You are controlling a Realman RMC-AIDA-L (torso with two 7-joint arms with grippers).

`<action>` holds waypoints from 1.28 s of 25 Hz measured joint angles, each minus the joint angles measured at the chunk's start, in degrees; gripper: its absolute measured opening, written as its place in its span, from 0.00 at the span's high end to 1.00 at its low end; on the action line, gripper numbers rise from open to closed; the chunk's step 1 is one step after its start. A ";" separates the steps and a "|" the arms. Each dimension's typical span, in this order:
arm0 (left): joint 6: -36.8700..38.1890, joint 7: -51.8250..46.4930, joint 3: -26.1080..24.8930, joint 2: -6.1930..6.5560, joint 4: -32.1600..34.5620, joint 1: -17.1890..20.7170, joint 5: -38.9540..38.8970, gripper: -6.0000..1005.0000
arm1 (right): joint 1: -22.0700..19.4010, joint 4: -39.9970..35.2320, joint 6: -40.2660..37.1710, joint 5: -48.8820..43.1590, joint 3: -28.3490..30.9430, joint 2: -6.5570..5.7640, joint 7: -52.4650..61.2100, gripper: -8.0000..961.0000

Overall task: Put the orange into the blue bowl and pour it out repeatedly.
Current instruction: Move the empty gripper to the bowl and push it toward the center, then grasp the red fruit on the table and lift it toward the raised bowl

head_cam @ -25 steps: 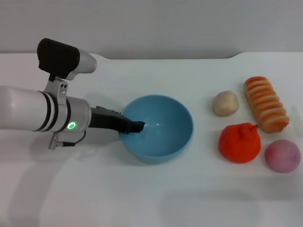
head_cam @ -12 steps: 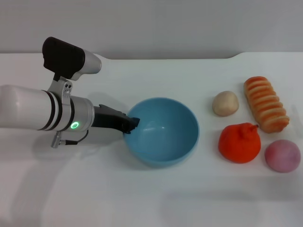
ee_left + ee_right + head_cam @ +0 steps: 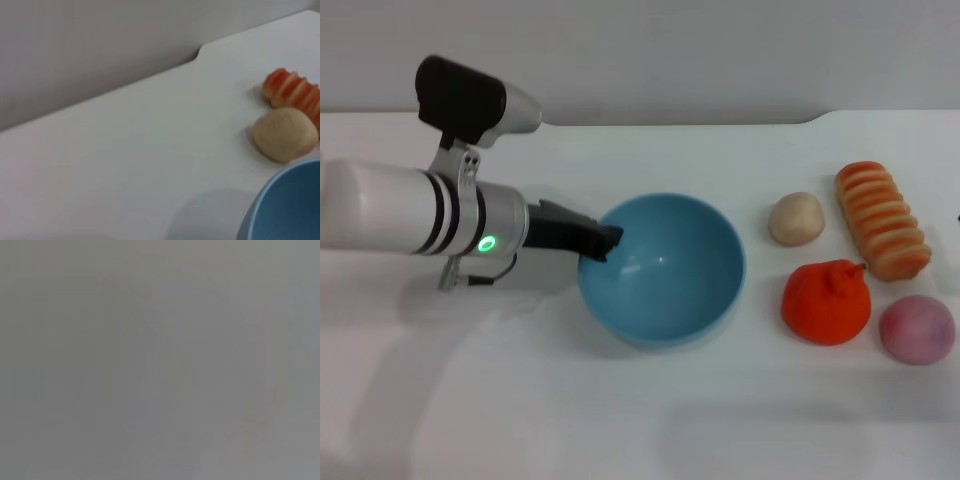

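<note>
My left gripper (image 3: 605, 242) is clamped on the near-left rim of the blue bowl (image 3: 665, 268), one finger showing dark against the inside wall, the jaws narrow with only the thin plastic edge between them. The bowl sits about mid-table and looks slightly tipped, its mouth turned a little toward the fruit; I judge I am carrying part of its weight. It has nothing in it: a smooth, deep, light-blue hollow. The orange (image 3: 826, 302) lies on the white table (image 3: 620, 420) to the right of the bowl, apart from its rim, on the far side from my left jaws, so the bowl stands between my grip and the fruit. That is what the next move turns on: my left hand is busy with the bowl, and the orange lies toward my right arm's side, though that arm shows in no view and its wrist camera gives only flat grey, so I cannot tell how its jaws stand. The orange is bright red-orange, lumpy and roundish with no real long axis, a small stem nub on top. It sits close beside a pink ball (image 3: 917, 329), with a beige ball (image 3: 796, 218) and a ridged bread roll (image 3: 882, 219) behind it.
</note>
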 joint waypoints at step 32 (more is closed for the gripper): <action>14.66 -8.90 -17.36 0.55 4.34 -15.15 28.24 1.00 | 8.11 -71.12 -4.77 -93.75 -6.28 -0.96 111.42 0.28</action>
